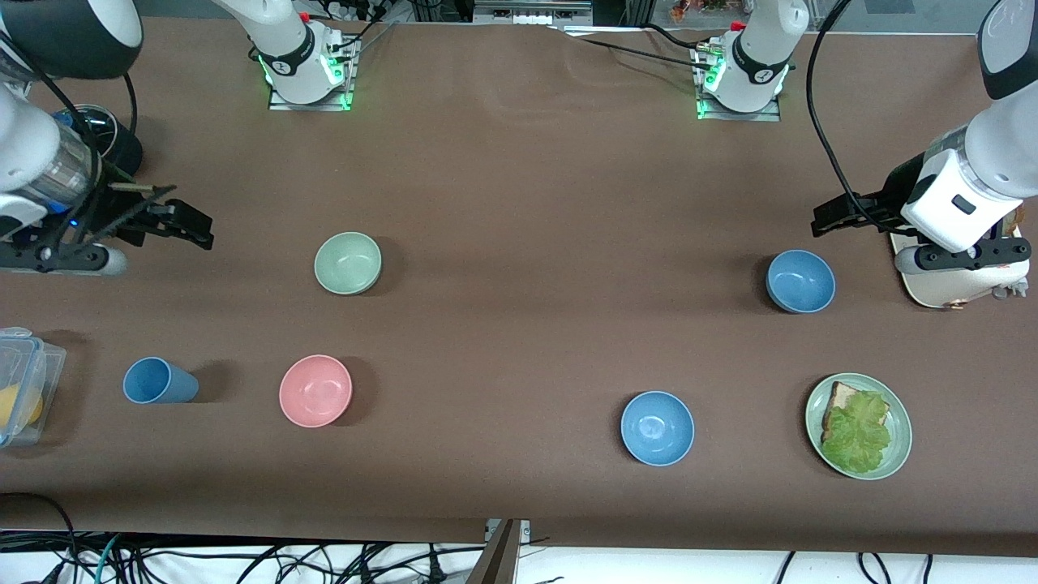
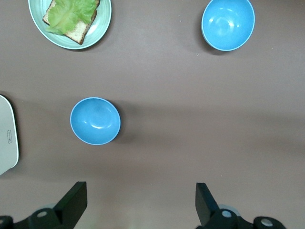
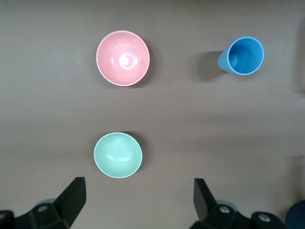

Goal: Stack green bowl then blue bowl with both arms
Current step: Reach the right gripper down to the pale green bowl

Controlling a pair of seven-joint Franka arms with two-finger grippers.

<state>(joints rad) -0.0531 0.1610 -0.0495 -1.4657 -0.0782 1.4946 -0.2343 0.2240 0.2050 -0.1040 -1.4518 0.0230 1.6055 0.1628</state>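
**Both grippers open and aloft; bowls unstacked on the table**

Items are recorded from the right arm's end of the table across to the left arm's end.

At the right arm's end, a clear plastic container (image 1: pixel 23 383) with something yellow inside sits at the table edge. The right gripper (image 1: pixel 174 221) hangs above the table surface near that end, fingers spread wide and holding nothing; the right wrist view shows both black fingers (image 3: pixel 71 198) apart over bare table.

A blue cup (image 1: pixel 156 381) stands upright near the container. The pink bowl (image 1: pixel 315 390) stands upright beside it, toward the table's middle.

The green bowl (image 1: pixel 348 263) stands upright and empty, farther from the front camera than the pink bowl and well apart from it. It touches nothing. In the right wrist view it lies just ahead of the open fingers (image 3: pixel 117 155).

A brighter blue bowl (image 1: pixel 657 427) stands alone, nearer to the front camera, past the table's middle.

The blue bowl (image 1: pixel 800 281) stands upright and empty toward the left arm's end, well apart from the green bowl. The left wrist view shows it (image 2: pixel 95 120) ahead of the open fingers (image 2: pixel 72 200).

A green plate (image 1: pixel 898 454) carrying bread and lettuce sits nearer to the front camera than the blue bowl.

The left gripper (image 1: pixel 839 217) hangs over the table beside the blue bowl, fingers spread, holding nothing. A white object (image 1: pixel 945 288) lies partly hidden under that arm.
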